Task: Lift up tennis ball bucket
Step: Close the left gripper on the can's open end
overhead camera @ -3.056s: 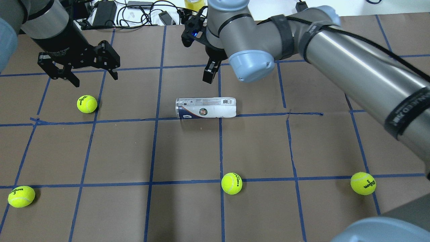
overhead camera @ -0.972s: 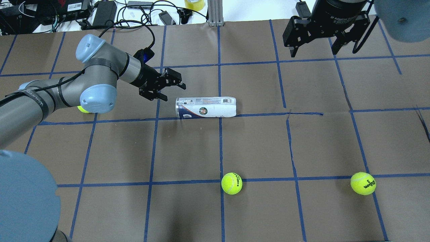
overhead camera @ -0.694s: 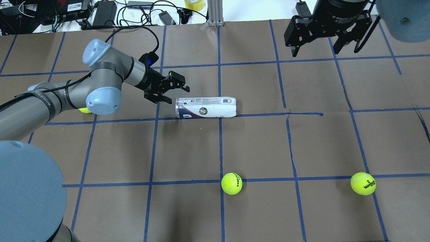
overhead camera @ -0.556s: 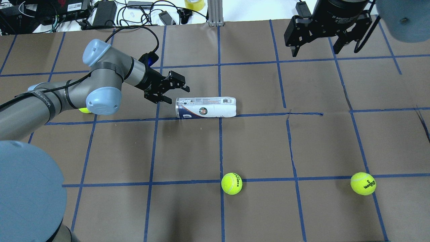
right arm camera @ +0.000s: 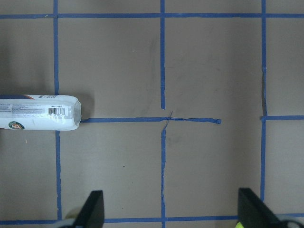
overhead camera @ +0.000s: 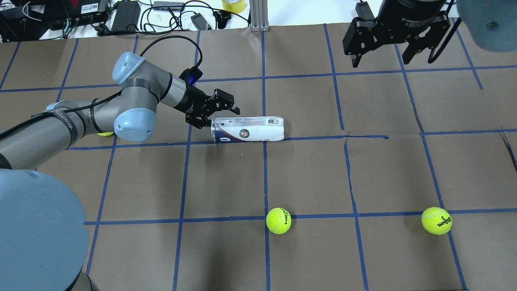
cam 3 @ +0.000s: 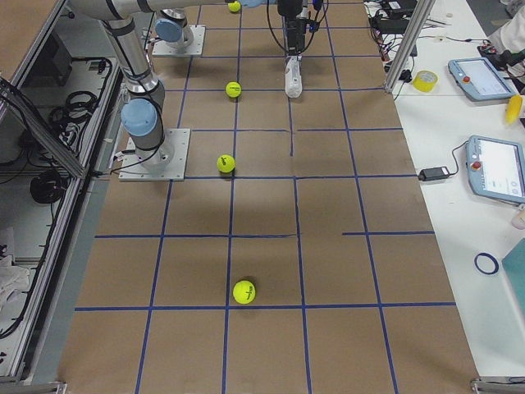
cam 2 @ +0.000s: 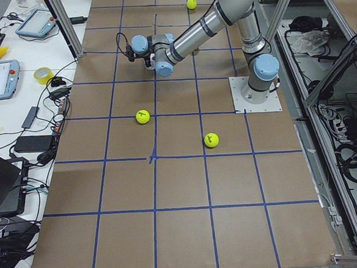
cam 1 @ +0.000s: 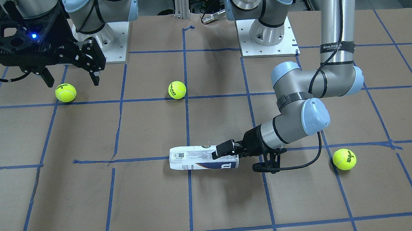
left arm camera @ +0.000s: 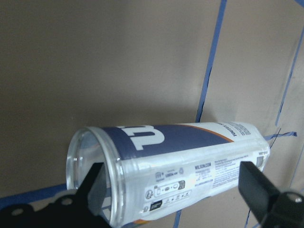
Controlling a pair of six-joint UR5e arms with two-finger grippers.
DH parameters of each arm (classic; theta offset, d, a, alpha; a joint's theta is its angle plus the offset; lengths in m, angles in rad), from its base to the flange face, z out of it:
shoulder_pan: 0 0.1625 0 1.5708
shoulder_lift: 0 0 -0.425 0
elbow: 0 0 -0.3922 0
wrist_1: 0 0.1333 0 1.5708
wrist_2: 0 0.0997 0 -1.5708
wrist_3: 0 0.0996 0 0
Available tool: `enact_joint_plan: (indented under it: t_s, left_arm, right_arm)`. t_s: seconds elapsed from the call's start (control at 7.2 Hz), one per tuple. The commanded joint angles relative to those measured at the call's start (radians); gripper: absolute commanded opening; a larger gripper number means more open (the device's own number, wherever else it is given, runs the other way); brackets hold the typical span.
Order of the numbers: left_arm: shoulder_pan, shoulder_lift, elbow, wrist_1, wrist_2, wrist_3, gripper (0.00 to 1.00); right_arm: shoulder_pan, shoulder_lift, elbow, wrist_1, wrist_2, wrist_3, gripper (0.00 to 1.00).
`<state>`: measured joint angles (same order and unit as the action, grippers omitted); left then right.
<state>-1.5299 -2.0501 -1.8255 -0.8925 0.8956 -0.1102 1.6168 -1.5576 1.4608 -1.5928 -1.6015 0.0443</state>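
Left hand [overhead camera: 218, 116] wide open, empty, at the open end of the tennis ball bucket [overhead camera: 250, 129].

Tennis ball bucket [overhead camera: 247, 129]: clear plastic cylinder, about three balls long. White and navy label with thin orange stripe. Round logo mid-body, facing up. Barcode near rounded white end; large white letter on navy near clear-rimmed end.

Pose: on its side, flat on desk [overhead camera: 307, 178], not lifted.

Place: long axis parallel to blue tape line [overhead camera: 323, 137], robot-side edge lying on that line, rest of body on line's far side from robot.
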Motion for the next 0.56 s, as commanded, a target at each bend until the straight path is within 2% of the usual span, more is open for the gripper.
enact_joint_plan:
  t_s: [0.0, 0.14, 0.28, 0.42]
  left_arm:
    - [-0.019, -0.004, -0.006, -0.002, 0.011, -0.022, 0.73]
    - [-0.019, -0.002, -0.003, 0.0, 0.02, -0.029, 0.25]
    - [-0.019, -0.001, -0.003, -0.009, 0.016, -0.046, 0.0]
    - [-0.018, -0.002, 0.0, -0.014, 0.009, -0.125, 0.0]
  right_arm:
    - [0.0, -0.001, 0.001, -0.004, 0.002, 0.002, 1.0]
    - [-0.002, -0.001, 0.001, -0.004, 0.002, 0.002, 1.0]
    - [-0.002, -0.001, 0.003, -0.006, 0.002, 0.002, 1.0]
    - [-0.002, -0.001, 0.004, -0.006, 0.0, 0.002, 1.0]
